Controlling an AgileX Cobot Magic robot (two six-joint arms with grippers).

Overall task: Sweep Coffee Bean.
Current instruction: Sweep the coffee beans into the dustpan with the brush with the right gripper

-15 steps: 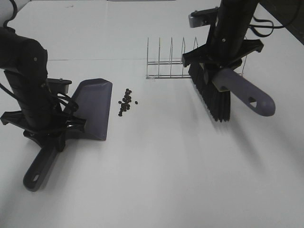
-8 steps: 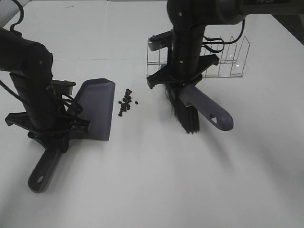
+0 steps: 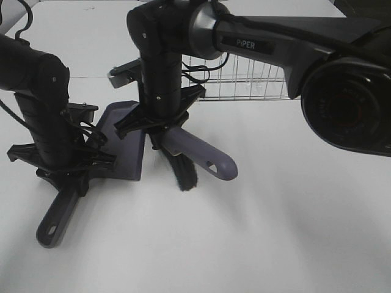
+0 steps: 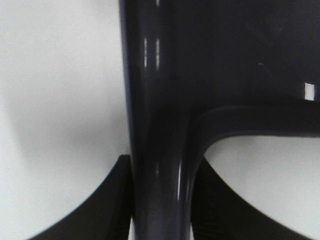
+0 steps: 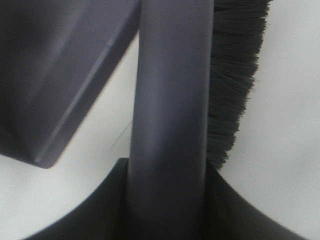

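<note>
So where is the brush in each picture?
Exterior high: the brush is in the middle, just right of the dustpan.
Left wrist: not in it; only the dustpan shows.
Right wrist: the brush handle runs through the middle, with its bristles alongside.
Shared landmark: the dustpan, seen in all three views.

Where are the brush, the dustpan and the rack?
brush (image 3: 203, 159): high view, on its grey handle.
dustpan (image 3: 127, 155): high view, on the flat pan.
rack (image 3: 244, 82): high view, on its wires.
</note>
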